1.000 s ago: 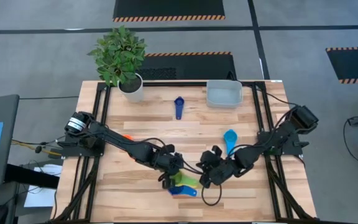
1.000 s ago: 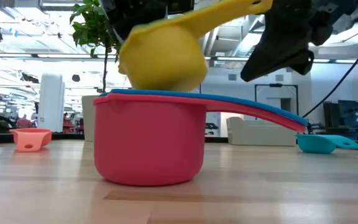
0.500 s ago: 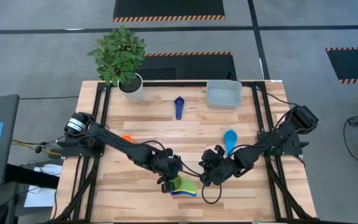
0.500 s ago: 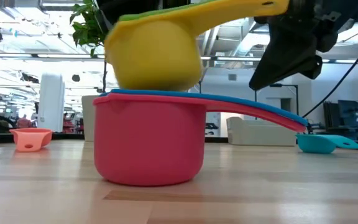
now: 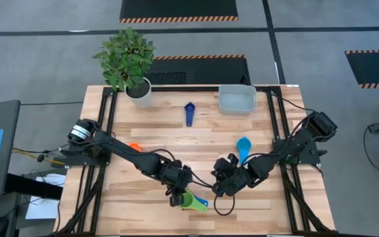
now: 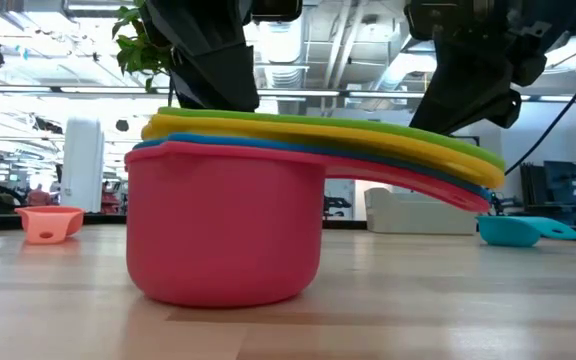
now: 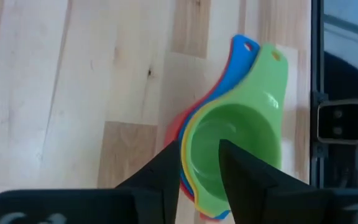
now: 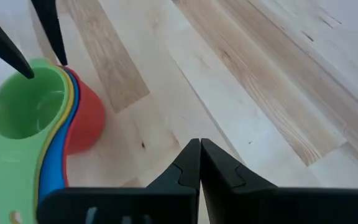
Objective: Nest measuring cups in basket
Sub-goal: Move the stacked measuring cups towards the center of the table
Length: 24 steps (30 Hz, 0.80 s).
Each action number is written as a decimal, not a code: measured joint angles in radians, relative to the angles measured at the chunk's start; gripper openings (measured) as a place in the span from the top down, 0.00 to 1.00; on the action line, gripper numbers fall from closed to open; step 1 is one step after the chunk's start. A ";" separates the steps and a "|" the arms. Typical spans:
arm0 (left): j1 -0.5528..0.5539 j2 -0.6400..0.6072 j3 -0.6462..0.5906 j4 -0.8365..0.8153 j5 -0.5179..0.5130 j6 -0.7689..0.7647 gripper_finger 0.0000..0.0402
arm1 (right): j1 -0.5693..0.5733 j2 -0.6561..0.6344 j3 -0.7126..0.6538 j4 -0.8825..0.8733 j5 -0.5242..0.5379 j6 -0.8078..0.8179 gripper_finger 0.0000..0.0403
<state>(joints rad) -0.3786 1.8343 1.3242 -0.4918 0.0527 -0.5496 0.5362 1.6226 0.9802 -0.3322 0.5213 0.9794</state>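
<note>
Pale wooden desk (image 5: 150,131), nested cups (image 6: 228,225) near its front edge, left gripper (image 7: 199,163) jaws released astride the rim, right gripper (image 8: 199,163) jaws clenched beside, bright workshop behind.

The table (image 5: 143,131) was a pale wood butcher-block top with a black frame along its left and right edges. It stood on a grey floor (image 5: 45,59) crossed by dark seams. Black mats (image 5: 179,9) edged in orange-and-black hazard stripes lay beyond the far edge and to the right. A plant (image 5: 125,58) in a white pot (image 5: 139,93) sat at the far left corner. Across the room ran a high white ceiling (image 6: 348,40) with trusses and bright strip lights.
</note>
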 joint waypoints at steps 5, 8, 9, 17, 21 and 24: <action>0.002 -0.004 0.000 -0.068 0.019 0.079 0.75 | 0.001 0.000 0.000 -0.064 0.010 0.020 0.92; -0.016 -0.022 0.000 -0.102 -0.074 0.125 0.77 | 0.000 0.003 0.000 -0.079 -0.022 0.029 0.91; -0.023 -0.030 0.000 -0.110 -0.101 0.141 0.78 | 0.001 0.011 0.000 -0.069 -0.052 0.020 0.91; -0.068 -0.087 -0.096 -0.105 -0.218 0.132 0.83 | 0.098 0.039 -0.001 0.126 -0.225 -0.127 0.98; -0.098 -0.148 -0.228 -0.020 -0.298 0.022 0.84 | 0.128 0.060 0.002 0.141 -0.163 -0.100 0.96; -0.110 -0.202 -0.318 0.085 -0.375 -0.055 0.85 | 0.137 0.086 -0.004 0.126 -0.123 -0.122 0.93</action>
<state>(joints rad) -0.4888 1.6323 1.0065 -0.4072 -0.3228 -0.6046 0.6729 1.7089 0.9766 -0.2062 0.3982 0.8572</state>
